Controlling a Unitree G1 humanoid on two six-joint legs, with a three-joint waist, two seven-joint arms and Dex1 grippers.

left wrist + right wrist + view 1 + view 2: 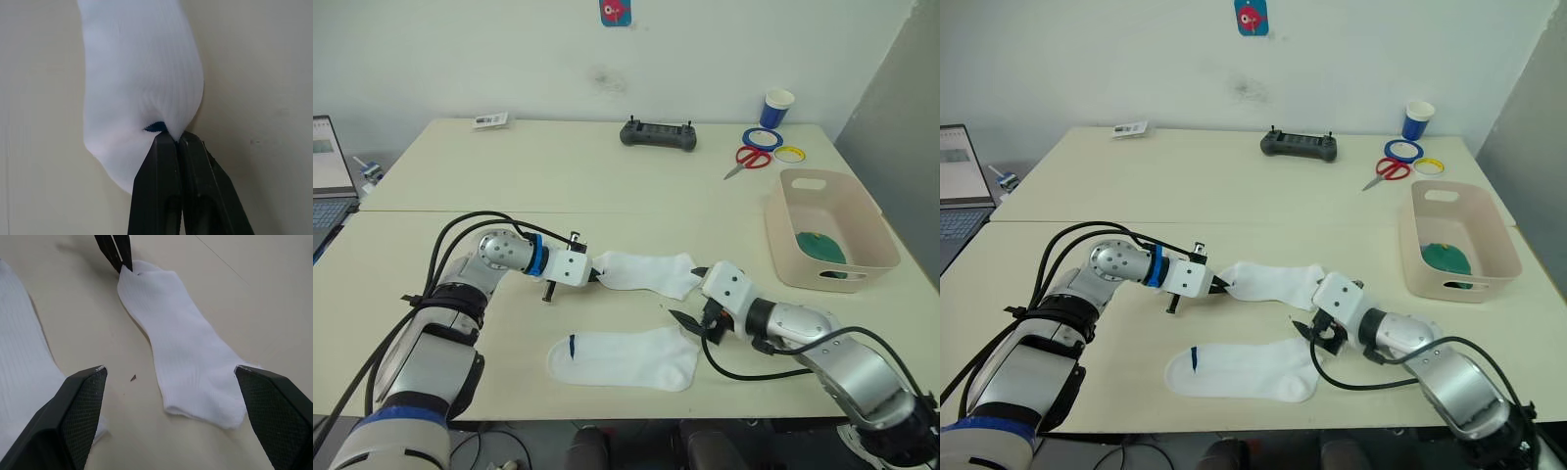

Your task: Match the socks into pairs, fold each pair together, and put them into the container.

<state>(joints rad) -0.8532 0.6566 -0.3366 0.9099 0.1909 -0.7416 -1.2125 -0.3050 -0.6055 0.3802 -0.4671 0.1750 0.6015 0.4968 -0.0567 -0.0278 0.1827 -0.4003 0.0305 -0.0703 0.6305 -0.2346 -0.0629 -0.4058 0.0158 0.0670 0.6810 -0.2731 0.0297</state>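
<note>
1. My left tool (595, 276) pinches the far soft white ankle sock (646, 273) at its toe.
2. My right tool (693, 296) gapes wide at that sock's 3 o'clock end.
3. A second white sock (626, 358) lies flat on the cream surface (558, 186) at 6 o'clock.

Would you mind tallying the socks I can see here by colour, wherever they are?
White socks: 2, one pinched by the left gripper at its end, one lying flat nearer the table edge.
Dark green socks: 1 bundle in the container, sock count unclear.
Total: 3 visible items.
</note>
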